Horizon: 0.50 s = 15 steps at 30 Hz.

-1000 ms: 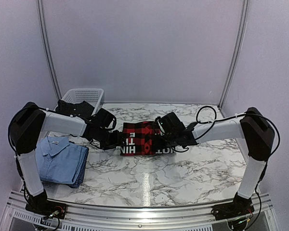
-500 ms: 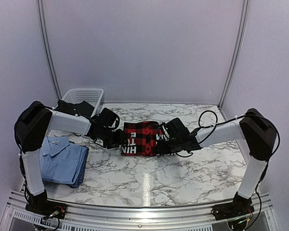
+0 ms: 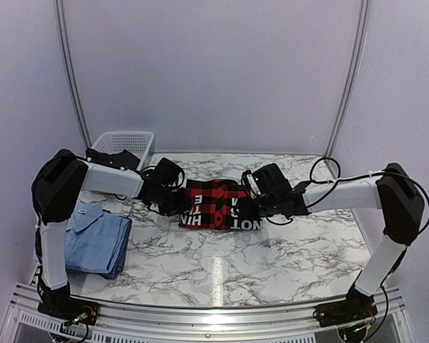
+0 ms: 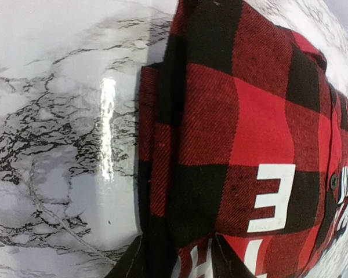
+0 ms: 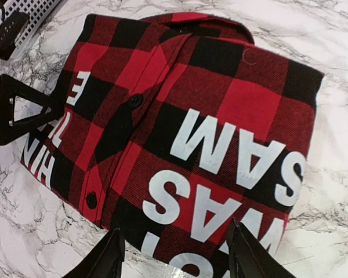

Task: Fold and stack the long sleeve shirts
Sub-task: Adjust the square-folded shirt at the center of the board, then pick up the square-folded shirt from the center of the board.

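— What place is this?
— A robot lab booth: plain lilac walls (image 3: 214, 71), metal corner poles (image 3: 69, 78), left arm (image 3: 111, 180) and right arm (image 3: 343, 191) bolted to an aluminium rail (image 3: 214, 319) at the marble-print table's (image 3: 222, 264) near edge.

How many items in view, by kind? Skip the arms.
Shirts: at least 4, the red-and-black flannel shirt, the light blue shirt, the dark blue patterned one under it and the dark clothing in the basket
Baskets: 1, the white mesh basket
Total: at least 5

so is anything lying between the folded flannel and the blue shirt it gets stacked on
Nothing visible. Only bare marble table lies between the flannel and the blue shirt; the white basket sits off that path.
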Available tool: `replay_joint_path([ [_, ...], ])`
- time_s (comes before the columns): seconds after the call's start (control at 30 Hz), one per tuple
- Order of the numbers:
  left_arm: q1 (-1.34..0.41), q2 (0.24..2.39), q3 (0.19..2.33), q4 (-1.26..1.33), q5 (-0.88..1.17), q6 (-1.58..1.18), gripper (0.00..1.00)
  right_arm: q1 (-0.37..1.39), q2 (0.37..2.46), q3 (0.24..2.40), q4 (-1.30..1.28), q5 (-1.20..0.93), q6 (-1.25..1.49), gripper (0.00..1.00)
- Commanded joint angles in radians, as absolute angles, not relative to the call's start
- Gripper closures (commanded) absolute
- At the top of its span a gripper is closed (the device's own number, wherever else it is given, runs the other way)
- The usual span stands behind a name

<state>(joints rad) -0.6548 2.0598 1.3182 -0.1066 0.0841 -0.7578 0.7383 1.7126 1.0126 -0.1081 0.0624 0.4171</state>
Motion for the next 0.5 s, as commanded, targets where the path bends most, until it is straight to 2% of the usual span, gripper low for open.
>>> replay_joint_path([
  [0.0,-0.668,2.118,1.323,-0.198,0.039,-0.795,0.70,0.689,1.673,1.033,-0.104,0.038,0.388,0.43],
  [0.37,-0.680,2.104,1.348,-0.198,0.051,-0.822,1.00,0.538,1.704,0.961,-0.008,-0.071,0.399,0.43],
  [0.47,-0.680,2.085,1.343,-0.197,0.050,-0.827,1.00,0.537,1.722,0.951,-0.008,-0.073,0.397,0.44],
])
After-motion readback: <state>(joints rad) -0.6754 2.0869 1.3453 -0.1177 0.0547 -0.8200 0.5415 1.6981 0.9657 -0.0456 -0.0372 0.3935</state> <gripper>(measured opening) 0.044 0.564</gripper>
